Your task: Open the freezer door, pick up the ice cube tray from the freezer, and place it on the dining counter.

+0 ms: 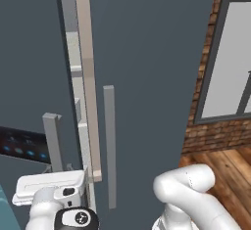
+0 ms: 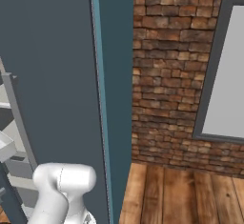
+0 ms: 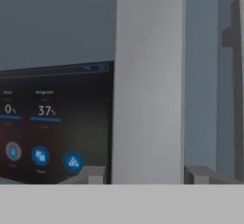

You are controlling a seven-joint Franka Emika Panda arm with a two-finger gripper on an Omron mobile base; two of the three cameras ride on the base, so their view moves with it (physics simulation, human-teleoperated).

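Observation:
The freezer door (image 1: 29,77) is slate-grey, with a black blue-lit control panel (image 1: 22,146) low on its face. It stands slightly ajar, and a strip of pale inner shelving (image 1: 73,53) shows at its edge. Its grey bar handle (image 1: 51,141) rises just above my white hand. In the hand view the handle (image 3: 148,80) stands upright between my fingertips (image 3: 93,174), with the panel (image 3: 52,123) to its left. My gripper (image 3: 145,174) straddles the bar with a thin gap on the left side. In the left base view the gripper (image 1: 55,174) sits around the handle's middle. The ice cube tray is hidden and the dining counter is out of view.
The plain slate-grey right door (image 1: 147,67) with its own bar handle (image 1: 109,146) stands shut beside the gap. A teal side panel (image 2: 116,99), a red brick wall (image 2: 167,75), a grey-framed window (image 2: 224,75) and a wooden floor (image 2: 181,194) lie to the right.

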